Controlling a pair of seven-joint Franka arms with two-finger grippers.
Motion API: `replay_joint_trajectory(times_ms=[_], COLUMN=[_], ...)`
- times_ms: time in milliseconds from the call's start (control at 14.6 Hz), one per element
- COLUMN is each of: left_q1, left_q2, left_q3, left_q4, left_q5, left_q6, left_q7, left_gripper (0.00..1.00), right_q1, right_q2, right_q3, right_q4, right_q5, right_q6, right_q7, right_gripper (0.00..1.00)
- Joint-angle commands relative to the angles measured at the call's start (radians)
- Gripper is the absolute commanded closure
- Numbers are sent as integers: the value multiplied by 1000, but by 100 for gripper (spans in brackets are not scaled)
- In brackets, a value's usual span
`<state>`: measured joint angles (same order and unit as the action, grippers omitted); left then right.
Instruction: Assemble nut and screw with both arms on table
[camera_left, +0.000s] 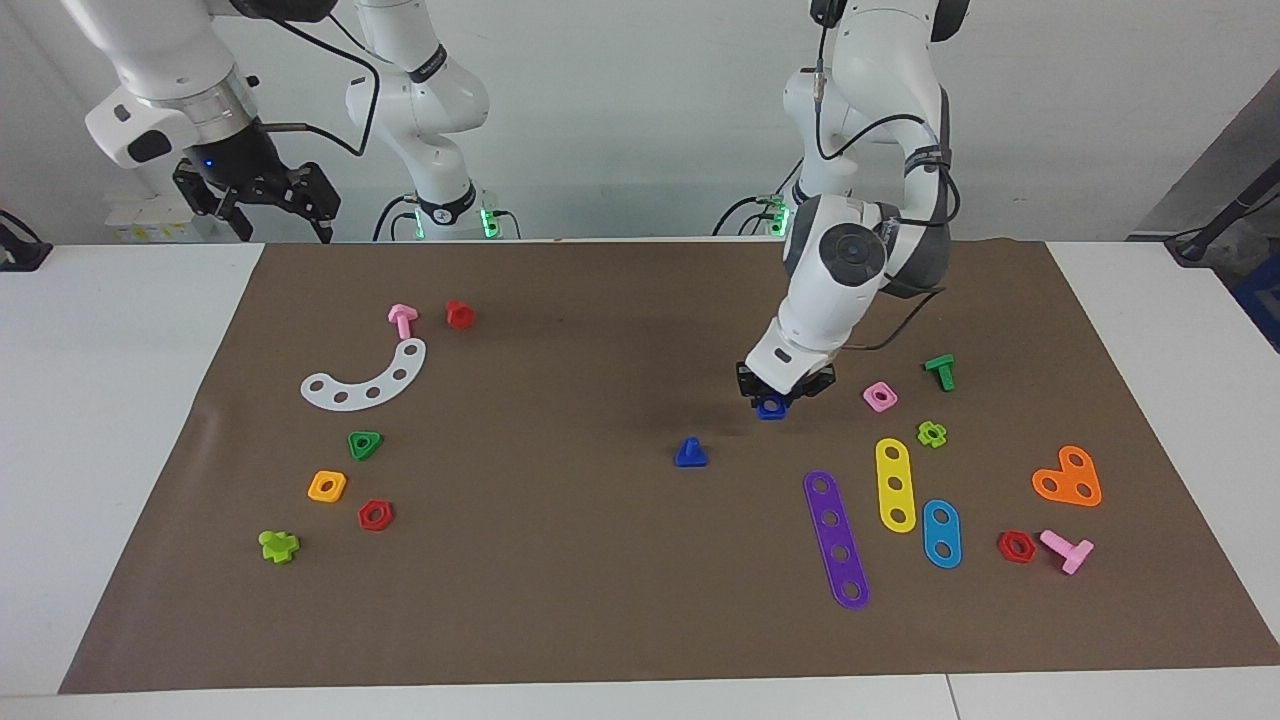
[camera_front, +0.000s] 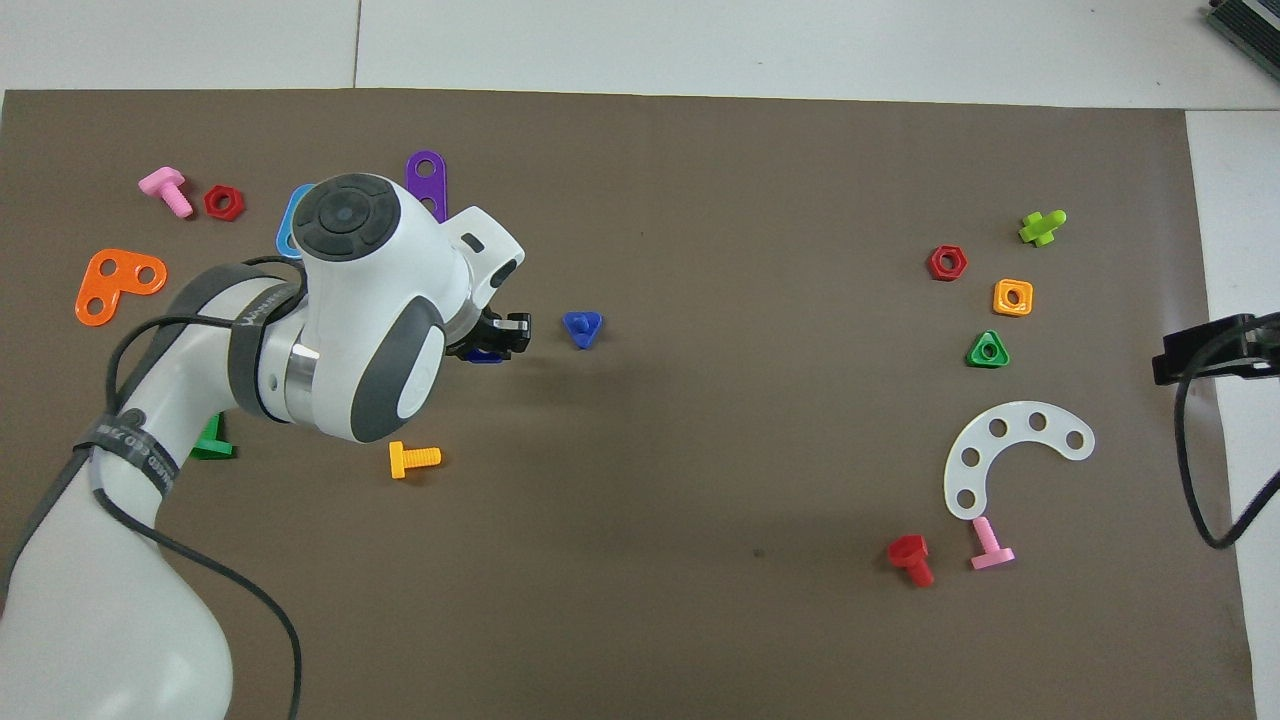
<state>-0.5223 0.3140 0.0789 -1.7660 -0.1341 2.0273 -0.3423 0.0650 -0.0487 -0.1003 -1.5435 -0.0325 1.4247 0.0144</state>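
The left arm (camera_front: 340, 320) hides most of the purple strip (camera_front: 426, 170) and blue strip (camera_front: 290, 215) overhead.

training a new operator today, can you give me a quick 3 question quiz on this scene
1. True or false: the left gripper is shut on the small blue plastic square nut.
2. Which lies nearest the small blue plastic triangular-headed screw? A: pink plastic square nut B: purple plastic four-hole strip C: white curved plastic strip
3. Fill in: the right gripper waits raised, jaws ____.

Key: 1 true; 2 B; 3 open.
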Motion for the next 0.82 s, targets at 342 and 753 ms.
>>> replay_joint_trajectory(times_ms=[342,753], left_q1=[-116,-101], left_q2=[145,169], left_q3=[18,22], left_q4=[175,185], left_q5=[-101,-93], left_q6=[44,80], left_q7=[-152,-152], left_gripper=[81,81], right_q1=[-4,-4], right_q2=[-14,-14], right_q3=[5,5], right_q4=[-10,-10], right_q5=[3,2], right_q6=[8,8], right_q7=[-22,-22], right_gripper=[0,0])
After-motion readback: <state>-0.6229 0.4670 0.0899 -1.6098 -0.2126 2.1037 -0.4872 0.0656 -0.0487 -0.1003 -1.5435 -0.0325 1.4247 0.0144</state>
